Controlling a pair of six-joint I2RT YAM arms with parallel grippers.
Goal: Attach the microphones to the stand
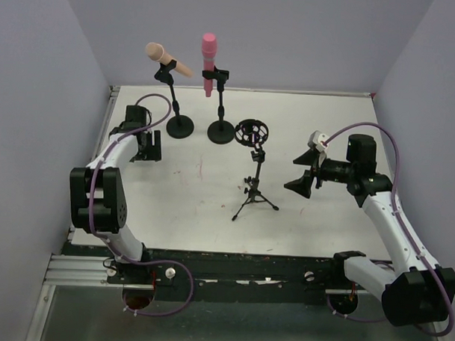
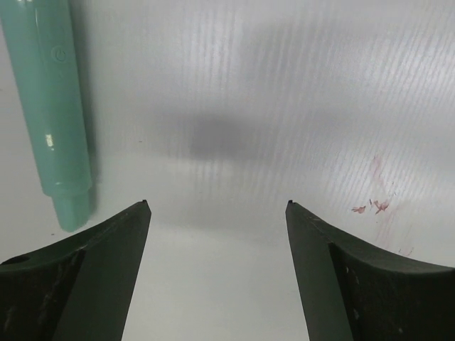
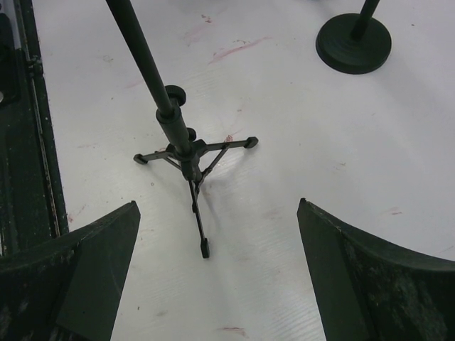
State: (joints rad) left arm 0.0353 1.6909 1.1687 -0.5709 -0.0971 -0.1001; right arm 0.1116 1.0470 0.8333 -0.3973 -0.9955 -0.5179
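We count three stands, two of them holding microphones

The peach-tan microphone [image 1: 165, 60] and the pink microphone [image 1: 209, 61] sit clipped in two round-based stands [image 1: 179, 126]. The smooth mint green microphone [image 2: 53, 121] lies on the white worktop [image 1: 211, 207] beside the left end effector [image 2: 217, 204], whose fingers are spread. The right end effector [image 3: 217, 204] gapes beside the tripod stand [image 3: 186, 153].

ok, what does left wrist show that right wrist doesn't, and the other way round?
Left wrist only: the mint green microphone lying on the table at the picture's left edge, outside the left end effector, plus reddish marks at the right. Right wrist only: the tripod stand upright ahead of the right end effector, and a round stand base at top right. Both: white table, fingers spread open, nothing held.
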